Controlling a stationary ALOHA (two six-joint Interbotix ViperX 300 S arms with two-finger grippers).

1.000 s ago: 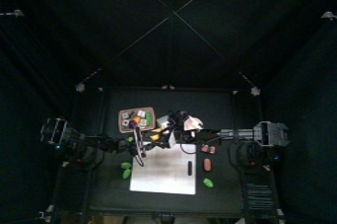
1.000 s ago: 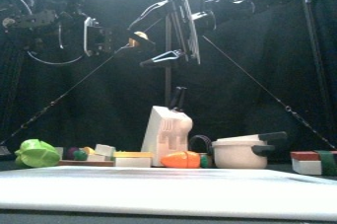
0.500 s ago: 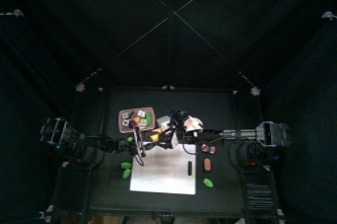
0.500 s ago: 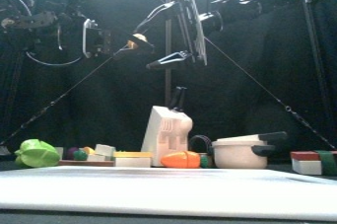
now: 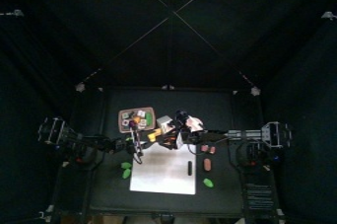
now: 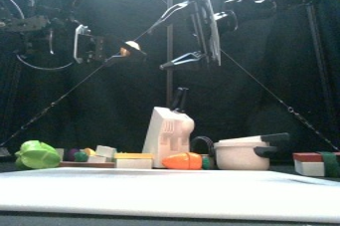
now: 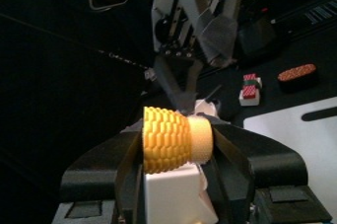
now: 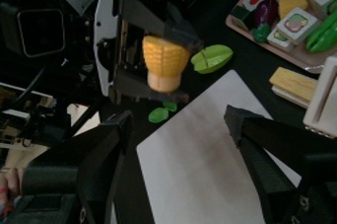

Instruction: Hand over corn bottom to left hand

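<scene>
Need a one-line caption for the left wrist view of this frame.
Left pincer holds the corn bottom between its jaws, raised above the table, with the open right pincer just beyond it.

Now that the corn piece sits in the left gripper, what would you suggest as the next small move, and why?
Probably back the right gripper a little further away. The corn bottom is clamped between the left gripper's fingers, held high above the table, while the right gripper stands wide open and empty, apart from the corn. The handover looks done, so clearing space seems the safest step.
</scene>
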